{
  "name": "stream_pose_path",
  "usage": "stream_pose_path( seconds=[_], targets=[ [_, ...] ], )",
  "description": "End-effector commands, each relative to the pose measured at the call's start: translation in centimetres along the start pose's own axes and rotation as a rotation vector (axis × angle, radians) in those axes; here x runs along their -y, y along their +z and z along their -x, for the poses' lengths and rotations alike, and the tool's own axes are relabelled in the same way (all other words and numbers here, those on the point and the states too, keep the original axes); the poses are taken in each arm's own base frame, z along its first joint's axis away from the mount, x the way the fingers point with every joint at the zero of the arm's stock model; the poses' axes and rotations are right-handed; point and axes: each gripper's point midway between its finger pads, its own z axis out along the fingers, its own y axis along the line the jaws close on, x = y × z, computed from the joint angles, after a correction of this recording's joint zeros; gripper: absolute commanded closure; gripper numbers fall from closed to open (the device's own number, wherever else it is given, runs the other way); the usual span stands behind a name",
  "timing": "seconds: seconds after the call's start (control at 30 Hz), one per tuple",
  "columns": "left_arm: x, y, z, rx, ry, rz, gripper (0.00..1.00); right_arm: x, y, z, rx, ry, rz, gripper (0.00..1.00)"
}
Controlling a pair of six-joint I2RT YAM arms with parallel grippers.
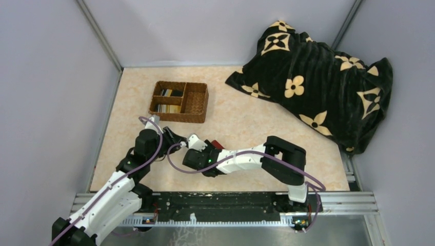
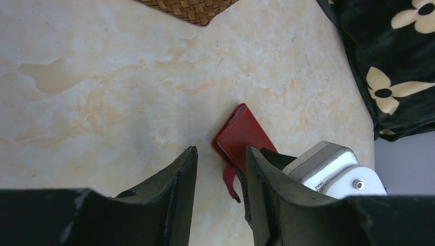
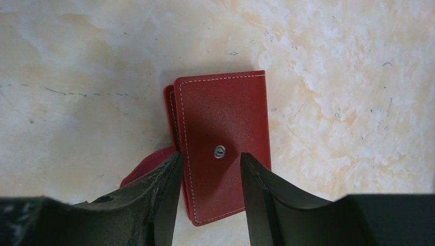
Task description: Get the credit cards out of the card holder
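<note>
1. Top external view: several thin flat cards (image 1: 166,108), dark, striped and yellowish, lie in the left compartments of the brown wicker divided basket (image 1: 179,119) at about 11 o'clock on the marbled beige tabletop (image 1: 246,118). That share of the task looks done.
2. The small red booklet-style card holder (image 3: 223,128) lies flat toward 6 o'clock, folded over, its snap tab undone. Whether cards remain inside cannot be told.
3. The right gripper (image 3: 210,159) hovers over it, jaws parted, gripping nothing.
4. The left gripper (image 2: 220,154) sits at the holder's 9 o'clock, half open and empty.
5. What is left, probably: opening the holder and emptying its pockets.
</note>
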Motion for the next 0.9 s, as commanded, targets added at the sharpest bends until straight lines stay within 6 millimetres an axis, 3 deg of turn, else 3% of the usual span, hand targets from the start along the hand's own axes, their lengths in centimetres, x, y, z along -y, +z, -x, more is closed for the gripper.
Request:
stream_pose_path(
  seconds=[0.0, 0.2, 0.67, 0.87],
  targets=[
    [0.8, 0.1, 0.6, 0.024, 0.001, -0.035, 0.54, 0.9, -0.4, 0.7, 0.004, -0.042, -0.061, 0.54],
    [0.9, 0.1, 0.5, 0.019, 0.001, -0.04, 0.54, 1.3, -0.2, 0.5, -0.001, -0.056, -0.095, 0.57],
    [0.5, 0.0, 0.3, 0.018, 0.0, -0.034, 0.54, 2.3, -0.5, 1.3, 0.015, -0.01, -0.13, 0.98],
    [0.4, -0.1, 0.2, 0.019, 0.004, -0.034, 0.54, 3.6, -0.5, 1.5, 0.014, -0.01, -0.16, 0.98]
  ],
)
